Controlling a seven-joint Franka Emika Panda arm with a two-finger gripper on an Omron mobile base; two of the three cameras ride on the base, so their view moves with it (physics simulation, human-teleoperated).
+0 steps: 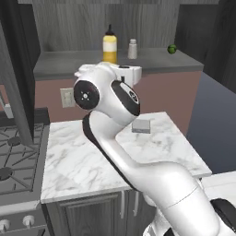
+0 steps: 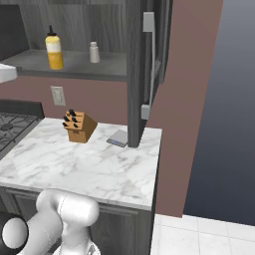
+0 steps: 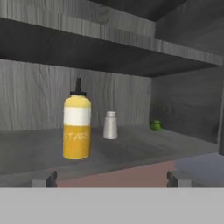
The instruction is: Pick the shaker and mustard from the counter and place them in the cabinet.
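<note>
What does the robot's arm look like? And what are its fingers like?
The arm is made of smooth, shiny white rounded tubes, joined by black bands. One round joint has a black disc cap with tiny pale dots. No cables show. At the gripper, the two finger tips are small, blocky and dark grey.

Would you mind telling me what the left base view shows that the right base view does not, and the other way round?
The left base view alone shows a small green round thing at the right end of the cabinet shelf and most of the white arm across the counter. The right base view alone shows the brown knife block. Both show the mustard and the shaker upright on the shelf, slightly apart, the flat grey block on the marble counter, the wall outlet and the stove.
</note>
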